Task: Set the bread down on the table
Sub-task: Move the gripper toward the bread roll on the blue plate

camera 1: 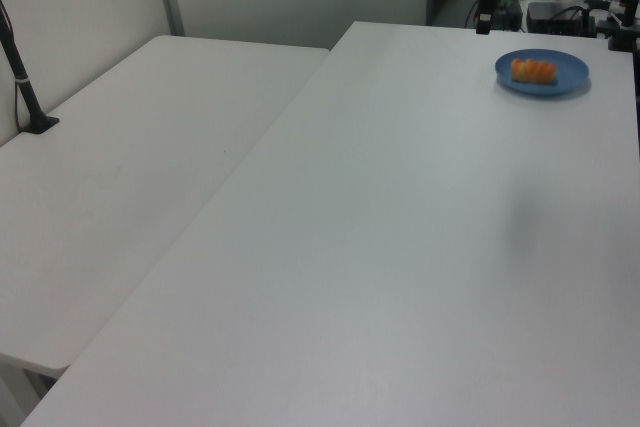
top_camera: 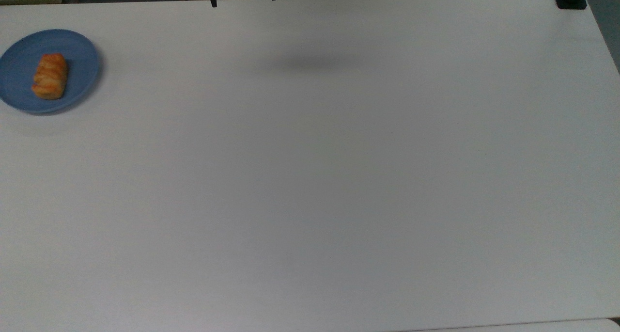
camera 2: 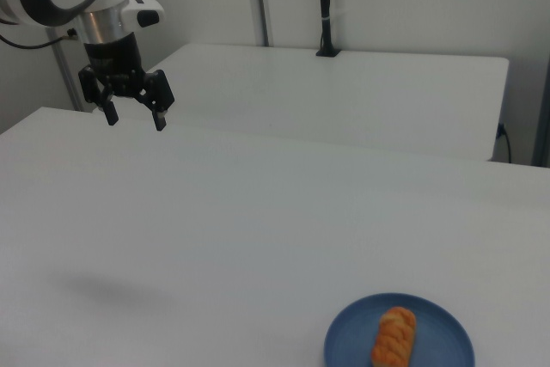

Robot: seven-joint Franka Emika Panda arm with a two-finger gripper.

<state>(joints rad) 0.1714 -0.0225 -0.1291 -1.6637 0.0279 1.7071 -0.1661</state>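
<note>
While our claw (camera 2: 133,113) hangs high over the counter (camera 2: 215,212) in the upper left of the right view, its two fingers stand spread apart and grasp nothing. We judge that it is raised this way to keep free of the surface until an approach begins; its soft shadow (camera 2: 107,288) falls on the bare white top well below it. In the top view the fingertips just peek in at the upper edge of the frame, left of centre.

Moving outward, we find the bread (camera 2: 394,338) lying flat on the blue plate (camera 2: 438,345) in the lower right of the right view, well apart from the claw and across a wide stretch of open counter. In the top view the bun sits at the far left edge, lengthwise on the plate, slightly left of the plate's middle; in the left view it shows at the upper right. We judge the task not yet started: the bread must be lifted off the plate onto the counter.
</note>
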